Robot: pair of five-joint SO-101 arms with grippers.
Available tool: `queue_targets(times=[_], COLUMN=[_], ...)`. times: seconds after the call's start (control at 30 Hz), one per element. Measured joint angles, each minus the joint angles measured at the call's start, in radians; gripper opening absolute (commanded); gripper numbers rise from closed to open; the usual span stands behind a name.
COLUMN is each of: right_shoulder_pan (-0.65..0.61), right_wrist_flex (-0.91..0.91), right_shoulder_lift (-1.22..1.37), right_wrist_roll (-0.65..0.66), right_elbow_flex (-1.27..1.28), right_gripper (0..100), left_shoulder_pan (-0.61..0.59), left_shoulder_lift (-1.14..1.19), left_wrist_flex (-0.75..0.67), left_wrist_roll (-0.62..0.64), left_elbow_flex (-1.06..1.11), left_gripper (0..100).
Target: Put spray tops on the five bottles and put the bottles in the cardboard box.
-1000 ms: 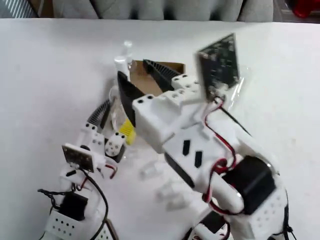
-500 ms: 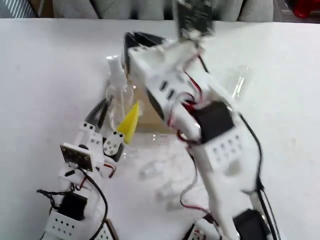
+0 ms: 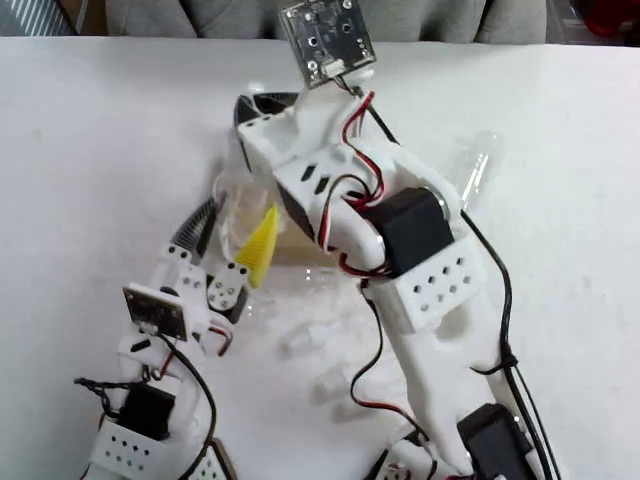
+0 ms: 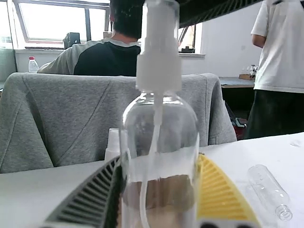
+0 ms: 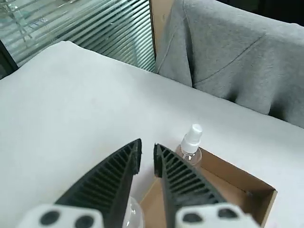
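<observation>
A clear bottle (image 4: 159,156) with a white spray top (image 4: 159,52) stands upright in my left gripper (image 4: 159,161), shut on it between a black and a yellow finger (image 3: 262,240). In the high view that gripper (image 3: 238,215) is left of the cardboard box (image 3: 295,250). My right gripper (image 3: 265,103) hangs above the held bottle, near the box's far left side. Its black fingers (image 5: 118,175) are a narrow gap apart with nothing between them (image 5: 147,147). A second bottle with a spray top (image 5: 191,142) stands in a corner of the box (image 5: 237,187).
An uncapped clear bottle (image 3: 475,165) lies on the white table right of the box, also in the left wrist view (image 4: 268,190). Loose clear pieces (image 3: 300,340) lie on the table in front of the box. The right arm (image 3: 420,260) covers most of the box.
The right arm has swung left and away across the box, and its fingers have closed to a narrow gap. The left arm has kept still with its bottle.
</observation>
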Motion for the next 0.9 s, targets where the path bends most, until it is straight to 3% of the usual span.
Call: queue_targets(times=[0.47,0.73,0.9], right_shoulder_pan=[0.025,0.129,0.187], right_wrist_flex=[0.035,0.054,0.193], right_shoulder_lift=[-0.028,-0.035,-0.072], right_wrist_roll=[0.020,0.021,0.021], right_elbow_flex=[-0.008,-0.002,-0.002], right_gripper=[2.1,1.9,1.9], left_shoulder_pan=[0.000,-0.003,-0.003], left_shoulder_lift=[0.000,-0.002,-0.002], left_wrist_flex=[0.000,-0.002,-0.002], left_wrist_roll=[0.000,0.000,0.000], left_elbow_flex=[0.000,0.000,0.000], left_gripper=[2,2,2])
